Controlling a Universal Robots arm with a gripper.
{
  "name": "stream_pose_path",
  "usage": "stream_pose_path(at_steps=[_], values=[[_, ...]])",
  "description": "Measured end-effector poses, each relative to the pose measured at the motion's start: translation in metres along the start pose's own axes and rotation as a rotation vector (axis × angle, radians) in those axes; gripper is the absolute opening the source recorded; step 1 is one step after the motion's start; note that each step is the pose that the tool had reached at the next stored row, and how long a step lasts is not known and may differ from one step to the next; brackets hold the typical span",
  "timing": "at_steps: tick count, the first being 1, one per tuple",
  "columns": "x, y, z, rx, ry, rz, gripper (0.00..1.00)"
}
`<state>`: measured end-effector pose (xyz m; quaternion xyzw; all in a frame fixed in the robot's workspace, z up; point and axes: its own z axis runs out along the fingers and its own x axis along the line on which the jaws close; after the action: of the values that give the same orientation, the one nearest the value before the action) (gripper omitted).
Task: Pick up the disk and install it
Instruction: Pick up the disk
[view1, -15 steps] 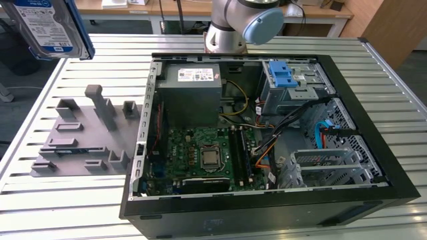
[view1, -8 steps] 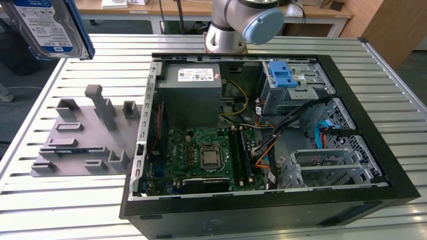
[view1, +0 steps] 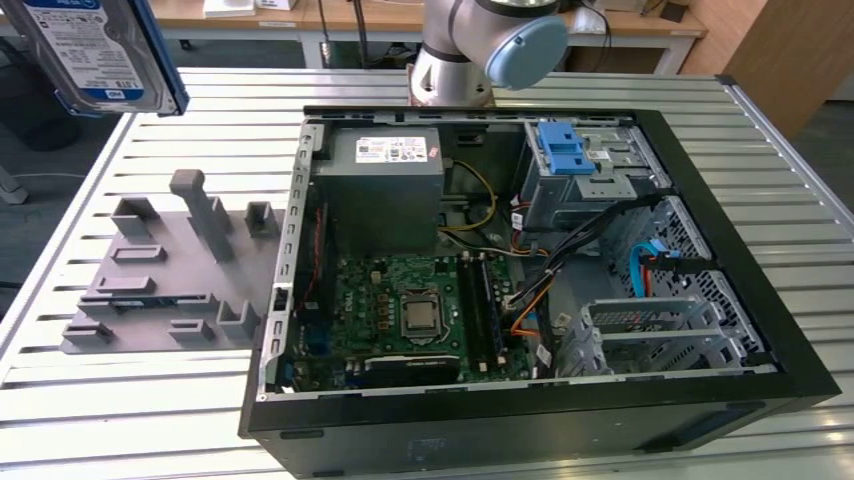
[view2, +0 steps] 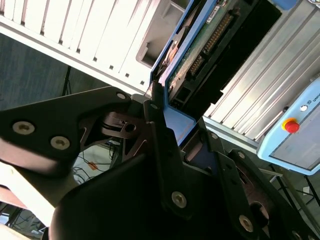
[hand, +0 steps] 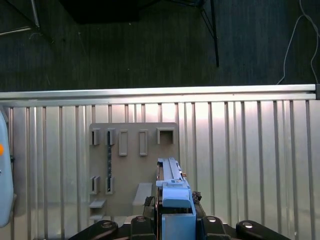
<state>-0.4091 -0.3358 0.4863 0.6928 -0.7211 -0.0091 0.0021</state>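
Gripping the disk (view1: 100, 50) by its blue-framed edge, your gripper (view2: 167, 107) is clamped tight on it; in the exterior view it hangs at ten o'clock, above the grey fixture (view1: 174, 270), clear of the open computer case (view1: 534, 425).

Slatted metal table (view1: 134, 420), light wooden desks (view1: 360, 15) behind, dark floor (hand: 150, 45) below, even indoor light
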Motion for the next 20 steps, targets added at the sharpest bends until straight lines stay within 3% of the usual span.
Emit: stream_pose_path(at_steps=[20], values=[[0.0029, -0.0039, -0.0003, 0.0010, 0.0000, 0.000, 0.36]])
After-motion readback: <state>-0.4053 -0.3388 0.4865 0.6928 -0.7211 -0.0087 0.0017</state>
